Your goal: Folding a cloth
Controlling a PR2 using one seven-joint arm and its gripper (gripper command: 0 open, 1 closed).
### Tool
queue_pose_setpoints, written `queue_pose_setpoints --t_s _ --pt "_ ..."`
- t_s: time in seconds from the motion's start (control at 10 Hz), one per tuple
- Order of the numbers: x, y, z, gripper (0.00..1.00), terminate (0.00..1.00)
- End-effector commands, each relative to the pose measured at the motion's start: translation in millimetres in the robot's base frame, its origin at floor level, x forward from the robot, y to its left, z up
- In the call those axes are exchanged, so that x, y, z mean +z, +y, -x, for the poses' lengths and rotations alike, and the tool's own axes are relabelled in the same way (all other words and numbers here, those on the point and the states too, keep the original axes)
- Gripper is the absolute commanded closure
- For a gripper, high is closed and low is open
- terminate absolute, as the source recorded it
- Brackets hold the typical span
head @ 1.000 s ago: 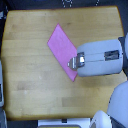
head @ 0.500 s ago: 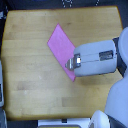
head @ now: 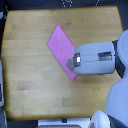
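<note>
The pink-magenta cloth point(head: 61, 45) lies flat on the wooden tabletop point(head: 30, 75), set diagonally from the upper left to the lower right of the exterior view. Its lower right part runs under my arm. My gripper point(head: 69, 62) comes in from the exterior view's right and sits over the cloth's lower right end, at or just above the fabric. The fingers are small and blurred, so I cannot tell whether they are open or shut, or whether they hold the cloth.
My bulky grey-white forearm point(head: 97, 59) covers the table's right middle. The robot's white body point(head: 117, 105) fills the lower right corner. Table edges run along the top and the exterior view's left.
My gripper and forearm have shifted slightly toward the exterior view's left, further over the cloth. The cloth's visible outline looks about the same.
</note>
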Motion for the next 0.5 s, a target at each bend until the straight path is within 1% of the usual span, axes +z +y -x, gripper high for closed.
queue_pose_setpoints --t_s 0.0,0.1,0.2,0.3,0.4 --pt "-22.2 -4.1 -0.2 0.00 0.00" --pt "-24.8 -4.1 5.4 0.00 0.00" --pt "-24.6 -2.7 7.8 1.00 0.00" --pt "-22.7 -4.6 12.2 1.00 0.00" --pt "-21.8 -6.6 11.4 1.00 0.00"
